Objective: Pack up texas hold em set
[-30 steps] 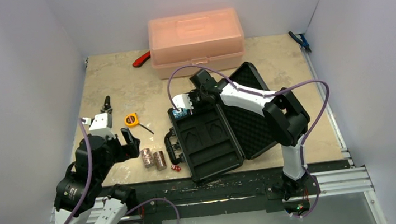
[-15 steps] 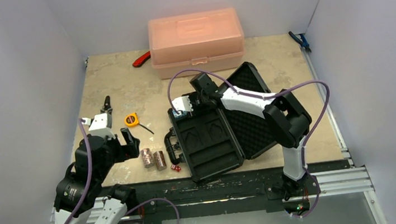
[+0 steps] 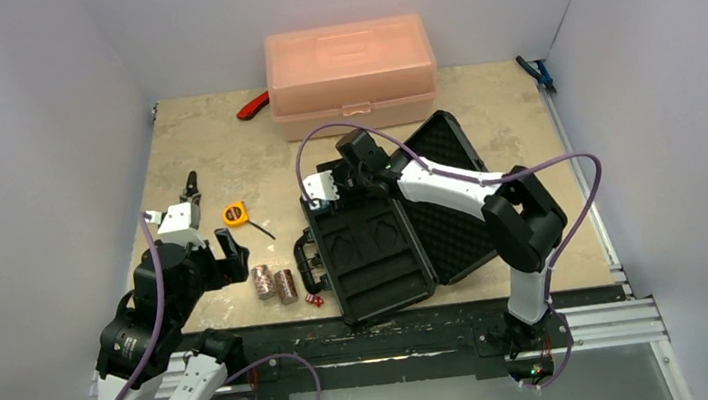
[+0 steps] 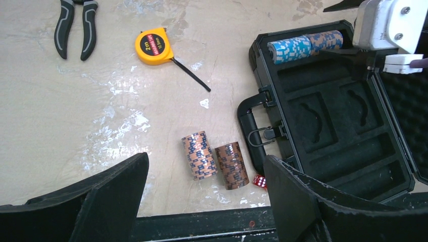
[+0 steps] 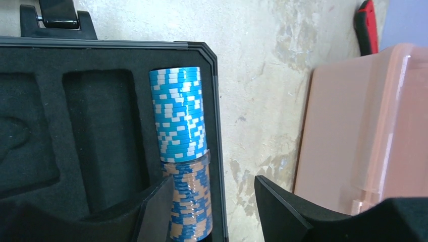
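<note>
The briefcase (image 3: 376,248) lies open on the counter (image 3: 223,144). Its far slot holds a blue chip stack (image 5: 177,113) end to end with a tan-and-blue stack (image 5: 191,201). The right end effector (image 5: 211,186) is spread wide and empty, straddling the tan-and-blue stack from above.

The left end effector (image 4: 204,162) is likewise spread wide and empty. It faces a tan loose stack (image 4: 200,155) and a dark brown stack (image 4: 231,165), which lie on the counter just beside the handle (image 4: 250,131). A red die (image 4: 259,181) lies close by.

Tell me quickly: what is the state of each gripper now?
Left gripper: open, holding nothing.
Right gripper: open, holding nothing, above the chip stacks in the briefcase.
</note>
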You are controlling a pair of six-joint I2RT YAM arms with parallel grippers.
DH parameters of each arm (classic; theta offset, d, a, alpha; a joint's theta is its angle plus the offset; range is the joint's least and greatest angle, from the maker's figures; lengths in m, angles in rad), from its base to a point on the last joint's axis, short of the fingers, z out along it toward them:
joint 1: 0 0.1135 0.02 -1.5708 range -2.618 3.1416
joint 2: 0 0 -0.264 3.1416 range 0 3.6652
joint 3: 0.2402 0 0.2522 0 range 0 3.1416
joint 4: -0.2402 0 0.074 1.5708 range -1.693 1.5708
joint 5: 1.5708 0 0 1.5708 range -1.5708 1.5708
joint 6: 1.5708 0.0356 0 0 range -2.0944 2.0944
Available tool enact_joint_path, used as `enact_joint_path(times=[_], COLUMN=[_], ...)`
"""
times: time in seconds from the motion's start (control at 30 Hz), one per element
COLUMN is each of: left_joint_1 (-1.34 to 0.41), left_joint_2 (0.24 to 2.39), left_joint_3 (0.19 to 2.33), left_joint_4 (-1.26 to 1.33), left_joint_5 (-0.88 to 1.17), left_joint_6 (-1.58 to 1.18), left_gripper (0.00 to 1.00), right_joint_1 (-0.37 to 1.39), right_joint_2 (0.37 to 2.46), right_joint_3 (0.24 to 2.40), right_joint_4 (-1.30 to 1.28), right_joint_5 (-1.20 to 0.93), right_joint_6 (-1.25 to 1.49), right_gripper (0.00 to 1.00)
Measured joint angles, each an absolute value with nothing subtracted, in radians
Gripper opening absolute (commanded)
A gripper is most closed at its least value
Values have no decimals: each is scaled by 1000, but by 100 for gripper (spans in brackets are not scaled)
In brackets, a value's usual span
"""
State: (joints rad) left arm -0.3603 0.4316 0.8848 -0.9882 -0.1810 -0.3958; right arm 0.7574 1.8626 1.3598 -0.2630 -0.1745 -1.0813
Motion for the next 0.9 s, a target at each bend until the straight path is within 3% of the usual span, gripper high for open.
enact_joint_path(times=[0.37,0.67,0.9], left_joint_1=[-360,-360,-360], left_joint_2=[432,429,413], left_joint_3=[885,885,885], left_joint_4=[-988,-988,-988], left_joint_5=[-184,-187,-187], left_joint_6=[-396,-396,-396], left_gripper=[84,84,84], right_joint_1=[758,731,712], right_joint_2=[1716,1645,1645], right_joint_3=[1261,1206,1191], right_joint_4=[-159,60,128], right_joint_5=[-202,-189,-44], right_joint_6=[-990,-656,-313], right_gripper=[63,57,54])
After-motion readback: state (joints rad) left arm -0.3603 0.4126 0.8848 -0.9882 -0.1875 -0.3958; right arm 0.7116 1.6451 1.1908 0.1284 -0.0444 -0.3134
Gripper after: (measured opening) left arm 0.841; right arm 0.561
